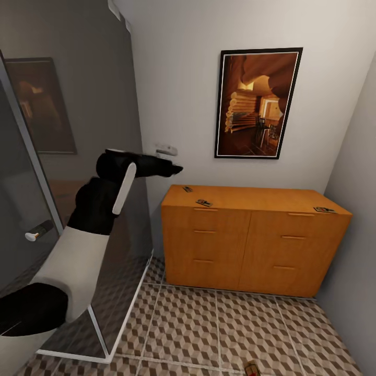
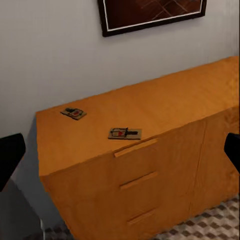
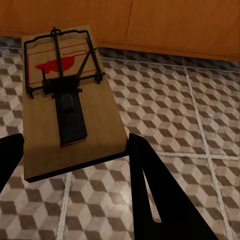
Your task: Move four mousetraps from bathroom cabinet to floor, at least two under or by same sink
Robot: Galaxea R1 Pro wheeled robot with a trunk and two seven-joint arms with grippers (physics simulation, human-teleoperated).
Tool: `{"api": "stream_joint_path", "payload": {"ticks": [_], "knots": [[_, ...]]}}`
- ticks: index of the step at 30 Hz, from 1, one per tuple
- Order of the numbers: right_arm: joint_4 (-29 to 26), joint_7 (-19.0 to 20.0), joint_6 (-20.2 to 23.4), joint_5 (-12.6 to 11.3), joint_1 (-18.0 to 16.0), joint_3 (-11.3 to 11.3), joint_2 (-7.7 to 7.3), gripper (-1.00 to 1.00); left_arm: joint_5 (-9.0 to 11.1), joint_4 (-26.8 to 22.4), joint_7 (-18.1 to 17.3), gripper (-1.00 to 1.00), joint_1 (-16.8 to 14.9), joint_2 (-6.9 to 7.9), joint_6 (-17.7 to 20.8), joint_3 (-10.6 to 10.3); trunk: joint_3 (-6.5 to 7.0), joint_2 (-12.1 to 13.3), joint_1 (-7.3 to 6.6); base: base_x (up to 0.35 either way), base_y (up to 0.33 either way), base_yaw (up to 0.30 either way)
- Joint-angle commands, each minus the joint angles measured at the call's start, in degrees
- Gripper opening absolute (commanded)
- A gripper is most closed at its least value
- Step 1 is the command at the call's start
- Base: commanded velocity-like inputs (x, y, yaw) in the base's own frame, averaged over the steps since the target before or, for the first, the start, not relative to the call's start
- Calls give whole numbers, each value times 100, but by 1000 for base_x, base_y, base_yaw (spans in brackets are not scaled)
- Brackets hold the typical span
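Mousetraps lie three on the orange cabinet [image 1: 250, 209] top — two [image 1: 203, 202] [image 1: 187, 189] near its left end, one [image 1: 324, 210] at its right — while the right tool [image 3: 70, 155] grips a fourth [image 3: 70, 100] above the cube-patterned bathroom floor [image 3: 200, 115], and the left tool [image 2: 120, 150] hangs open.

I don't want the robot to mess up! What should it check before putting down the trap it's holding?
1. Right gripper grips the held mousetrap: ok.
2. Bathroom floor below it is bare: ok.
3. Sink is close by: cannot tell.
4. Left gripper is open for the next trap: ok.
5. All traps are off the cabinet: not ok, three mousetraps lie on top.
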Motion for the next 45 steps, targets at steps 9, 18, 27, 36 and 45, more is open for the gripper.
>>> {"api": "stream_joint_path", "payload": {"ticks": [9,18,27,36,45], "knots": [[2,-71,-6,13,-4,138,0,-100,-29,638,-2302,100,-5,407,-42,-1178,-6,-4,0,0,0,0],[6,-71,-6,13,-4,145,0,-100,-120,681,-2711,100,-5,540,-77,-1909,-6,-4,0,0,0,0],[5,-71,-6,13,-4,146,0,-100,-132,664,-2750,100,-5,587,-73,-1977,-6,-4,0,0,0,0],[9,-74,-8,0,-4,146,-18,-100,-134,649,-2761,100,-5,586,-68,-1996,-6,-4,0,51,0,0],[37,201,762,-18,126,139,-47,-100,-134,645,-2763,100,-5,569,-63,-2170,-6,-4,0,194,0,0]]}}
